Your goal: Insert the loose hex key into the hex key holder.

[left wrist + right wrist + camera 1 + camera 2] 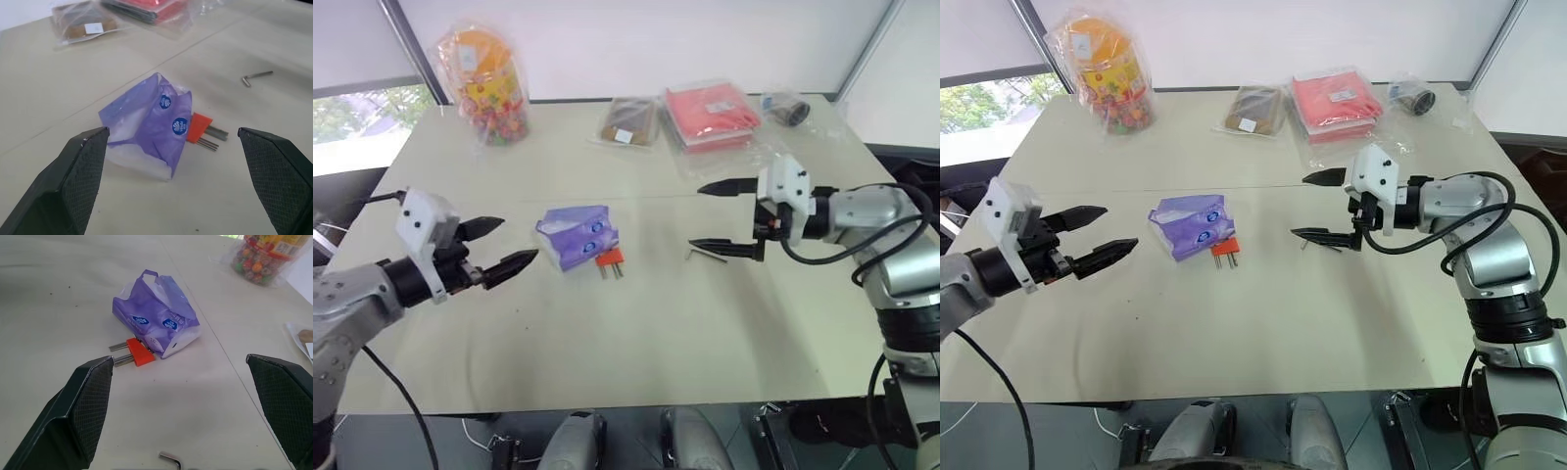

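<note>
Orange-red plastic marks the hex key holder (610, 258), which I see lying on the beige table (636, 333) with its short dark keys pointing toward the near edge. It touches the near right corner of a purple packet (576, 236). The loose hex key (707, 254) lies flat on the table well to the right of the holder, apart from it, and I can see its bent end in the left wrist view.

My right gripper (725, 215) hovers above the loose hex key with its fingers spread wide and nothing between them; the lower finger is well clear of the key and does not touch it. My left gripper (501, 245) is also spread open and empty, held to the left of the purple packet and pointing toward it.

Along the far edge sit a candy jar (489, 83), a brown packet (628, 121) and a red packet (710, 111).
</note>
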Tool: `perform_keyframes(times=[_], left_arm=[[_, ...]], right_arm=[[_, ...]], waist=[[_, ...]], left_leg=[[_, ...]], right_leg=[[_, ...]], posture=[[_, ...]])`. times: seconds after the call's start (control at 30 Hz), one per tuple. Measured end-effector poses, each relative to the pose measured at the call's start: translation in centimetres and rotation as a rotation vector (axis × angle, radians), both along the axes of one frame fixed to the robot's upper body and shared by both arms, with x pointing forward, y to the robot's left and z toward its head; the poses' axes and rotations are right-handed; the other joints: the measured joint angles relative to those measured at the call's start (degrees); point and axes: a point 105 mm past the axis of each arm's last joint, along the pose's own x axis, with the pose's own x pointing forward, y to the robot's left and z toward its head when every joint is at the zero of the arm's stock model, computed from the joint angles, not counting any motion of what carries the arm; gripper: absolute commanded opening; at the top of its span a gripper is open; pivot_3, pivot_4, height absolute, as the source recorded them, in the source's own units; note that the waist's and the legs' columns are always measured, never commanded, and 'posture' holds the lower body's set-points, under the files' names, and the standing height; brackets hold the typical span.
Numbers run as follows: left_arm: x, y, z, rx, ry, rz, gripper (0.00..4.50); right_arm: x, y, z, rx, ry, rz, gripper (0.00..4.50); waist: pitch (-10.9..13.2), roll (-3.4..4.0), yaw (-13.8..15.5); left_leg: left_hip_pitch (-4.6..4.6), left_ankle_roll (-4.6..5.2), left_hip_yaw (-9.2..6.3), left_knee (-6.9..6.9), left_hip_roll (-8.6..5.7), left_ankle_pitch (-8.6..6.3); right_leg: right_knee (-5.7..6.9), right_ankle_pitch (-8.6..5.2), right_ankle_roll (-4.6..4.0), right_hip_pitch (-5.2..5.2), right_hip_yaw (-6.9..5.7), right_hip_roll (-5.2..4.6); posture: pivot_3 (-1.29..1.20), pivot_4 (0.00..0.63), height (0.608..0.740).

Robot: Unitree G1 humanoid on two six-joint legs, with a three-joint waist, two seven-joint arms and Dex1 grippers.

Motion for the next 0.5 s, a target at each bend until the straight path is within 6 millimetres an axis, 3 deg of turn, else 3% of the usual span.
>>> perform_keyframes(times=[0.27,0.5], left_arm=[[3.1,0.0,-5.3,-0.034,0.146,0.119,4.40],[6.1,-0.6,-6.6,0.007,0.140,0.176,4.40]], right_arm=[[-0.1,0.6,-0.2,0.016,-0.010,-0.003,4.50],[-0.4,1.2,-0.1,0.030,-0.021,-0.010,4.50]], waist=[[0.01,-0.02,0.07],[0.02,-0.03,0.10]], left_leg=[[-0.02,-0.02,-0.01,0.00,-0.02,0.01],[-0.03,-0.09,-0.01,0.00,-0.02,0.05]], right_leg=[[0.01,0.00,0.01,-0.03,-0.01,0.00],[0.03,0.01,0.01,-0.05,-0.01,0.00]], posture=[[0.00,0.150,0.740],[0.00,0.150,0.740]])
